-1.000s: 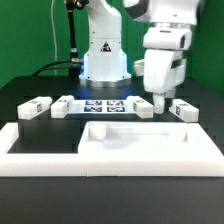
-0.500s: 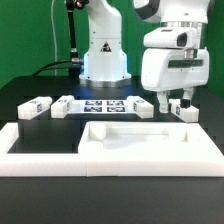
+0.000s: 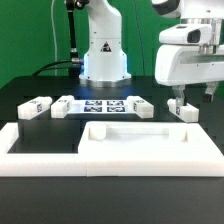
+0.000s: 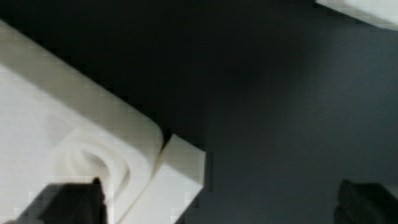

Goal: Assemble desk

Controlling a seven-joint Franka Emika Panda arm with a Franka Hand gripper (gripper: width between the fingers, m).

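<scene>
Nearest in the exterior view, a long white border bar (image 3: 40,158) ran across the black worktop (image 3: 50,135). Just behind it, toward the exterior view's right, the desk's top panel (image 3: 150,143) lay flat with its shallow rimmed hollow facing up.

Further back, a row of parts stretched across the worktop. The outer left leg (image 3: 33,107) and the inner left leg (image 3: 63,105) lay on the exterior view's left. The marker board (image 3: 103,105) came next, with the inner right leg (image 3: 143,106) just beside its right end. The outer right leg (image 3: 183,108) lay apart at the row's right end.

Directly above that last leg hung the tool (image 3: 190,95), its jaws spread wide and nothing between them. In the wrist view its dark fingertips (image 4: 68,203) sat far apart over dark worktop, beside a white part edge that could not be identified.

Farthest back stood the robot base (image 3: 103,55).
</scene>
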